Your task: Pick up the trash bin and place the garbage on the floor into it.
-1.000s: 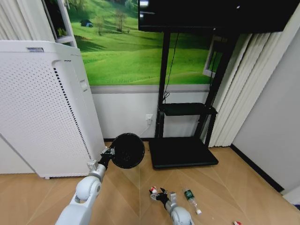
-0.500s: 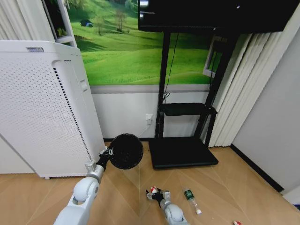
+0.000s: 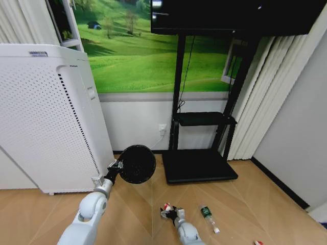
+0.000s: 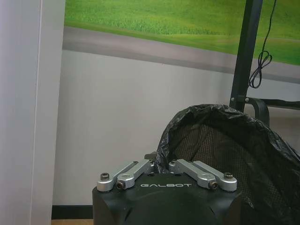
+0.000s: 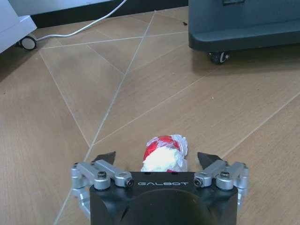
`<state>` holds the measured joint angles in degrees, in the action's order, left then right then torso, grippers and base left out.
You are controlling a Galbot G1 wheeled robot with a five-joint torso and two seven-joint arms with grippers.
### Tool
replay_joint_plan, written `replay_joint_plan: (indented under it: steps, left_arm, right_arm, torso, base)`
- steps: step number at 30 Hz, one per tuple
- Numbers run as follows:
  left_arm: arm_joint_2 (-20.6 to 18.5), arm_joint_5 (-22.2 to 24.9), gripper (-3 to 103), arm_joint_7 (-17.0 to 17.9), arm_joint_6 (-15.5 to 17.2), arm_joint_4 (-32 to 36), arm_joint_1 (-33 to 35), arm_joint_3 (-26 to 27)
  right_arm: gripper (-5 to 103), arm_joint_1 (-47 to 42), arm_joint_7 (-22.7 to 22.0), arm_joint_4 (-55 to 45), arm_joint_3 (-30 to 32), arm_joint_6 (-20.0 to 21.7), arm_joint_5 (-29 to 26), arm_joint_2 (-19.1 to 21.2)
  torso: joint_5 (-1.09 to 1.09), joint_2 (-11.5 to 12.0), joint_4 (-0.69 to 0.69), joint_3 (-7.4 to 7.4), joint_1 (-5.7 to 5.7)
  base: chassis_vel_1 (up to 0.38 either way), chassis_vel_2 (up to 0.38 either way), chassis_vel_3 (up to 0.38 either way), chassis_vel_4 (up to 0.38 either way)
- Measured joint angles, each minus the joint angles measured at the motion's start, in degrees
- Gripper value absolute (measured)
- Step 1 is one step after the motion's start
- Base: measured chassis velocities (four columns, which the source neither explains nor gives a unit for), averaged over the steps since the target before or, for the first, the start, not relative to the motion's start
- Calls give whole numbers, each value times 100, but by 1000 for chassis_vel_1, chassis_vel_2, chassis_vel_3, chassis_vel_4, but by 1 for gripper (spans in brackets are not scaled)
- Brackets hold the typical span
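Bin held up, first scrap about to be grabbed, nothing in the bin yet as far as I can judge.

Left of centre in the head view, the left gripper (image 3: 115, 166) is clamped on the rim of the trash bin (image 3: 137, 164), holding it off the floor (image 3: 240, 194) beside the white appliance (image 3: 46, 117). Lower centre, the right gripper (image 3: 172, 211) sits low with its jaws apart around the white-and-red scrap (image 5: 162, 153), not closed on it. Further right, the bottle (image 3: 208, 216) lies on the floor, and the red bit (image 3: 258, 243) sits at the bottom edge. All three pieces left to bin.
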<state>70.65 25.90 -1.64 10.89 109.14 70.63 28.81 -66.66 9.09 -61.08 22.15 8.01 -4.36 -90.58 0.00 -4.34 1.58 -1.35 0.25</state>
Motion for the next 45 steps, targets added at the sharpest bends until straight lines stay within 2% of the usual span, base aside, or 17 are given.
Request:
replay_joint_plan:
  steps: [1,4,5,6,9,10,14,15,17,18,21,29,31,35,37,42,45]
  left_arm:
    - [-3,1,6,-5,-2,-4,0,7]
    - [-7,4,6,-13,-4,-9,0,22]
    - [-8,7,6,-16,-8,-13,0,31]
    - [-8,7,6,-20,-9,-16,0,33]
    - [-7,7,6,-25,-11,-20,-3,33]
    - [-7,7,6,-25,-11,-20,-3,33]
    - [25,5,6,-29,-12,-26,-1,34]
    - [25,5,6,-29,-12,-26,-1,34]
    - [50,-6,6,-29,-15,-30,12,34]
    - [50,-6,6,-29,-15,-30,12,34]
    - [58,-19,6,-30,-18,-36,24,32]
    - [33,-41,6,-32,-29,-123,3,27]
    - [27,-64,6,-37,-33,-187,-11,-18]
    - [14,-77,6,-37,-36,-260,-56,-78]
    - [1,-103,6,-33,-37,-303,-70,-121]
    - [-1,-166,6,16,-37,-335,-53,-145]
    - [-7,-191,6,76,-36,-461,-172,-282]
  right_arm:
    - [94,-3,0,0,3,-2,0,0]
    - [89,-9,0,-4,4,-4,0,4]
    - [79,-17,-1,-8,5,-9,0,7]
    - [79,-22,0,-10,5,-12,0,7]
    - [66,-34,-2,-13,4,-28,6,7]
    - [66,-34,-2,-13,4,-28,6,7]
    - [45,-85,-9,-65,-8,-39,9,24]
    - [45,-85,-9,-65,-8,-39,9,24]
    - [34,-116,-10,-98,-17,-46,6,41]
    - [34,-116,-10,-98,-17,-46,6,41]
    - [24,-200,-11,-237,-18,-65,-5,66]
    - [23,-595,-23,-1225,304,-14,-373,296]
    - [23,-784,-32,-1822,621,83,-740,498]
    - [23,-888,-116,-2279,882,170,-1157,683]
    - [23,-907,-251,-2753,1051,290,-1622,858]
    - [23,-839,-310,-3244,1127,477,-1976,1020]
    - [23,-875,-340,-3705,1234,643,-2228,1130]
  torso:
    - [0,0,0,0,0]
    - [0,0,0,0,0]
    - [0,0,0,0,0]
    - [0,0,0,0,0]
    - [0,0,0,0,0]
    - [0,0,0,0,0]
    - [0,0,0,0,0]
    - [0,0,0,0,0]
    - [0,0,0,0,0]
    - [0,0,0,0,0]
    - [1,0,0,0,0]
    - [1,0,0,0,0]
    - [1,0,1,0,0]
    - [1,0,2,0,0]
    - [0,0,2,0,0]
    - [1,0,-4,0,0]
    - [2,0,-2,0,0]
  base:
    - [0,0,0,0]
    - [0,0,0,0]
    - [0,0,0,0]
    - [0,0,0,0]
    - [0,0,0,0]
    - [0,0,0,0]
    - [0,0,0,0]
    - [0,0,0,0]
    - [0,0,0,0]
    - [0,0,0,0]
    - [0,0,0,0]
    - [0,0,0,0]
    - [0,0,0,0]
    - [0,0,0,0]
    - [0,0,0,0]
    - [0,0,0,0]
    - [0,0,0,0]
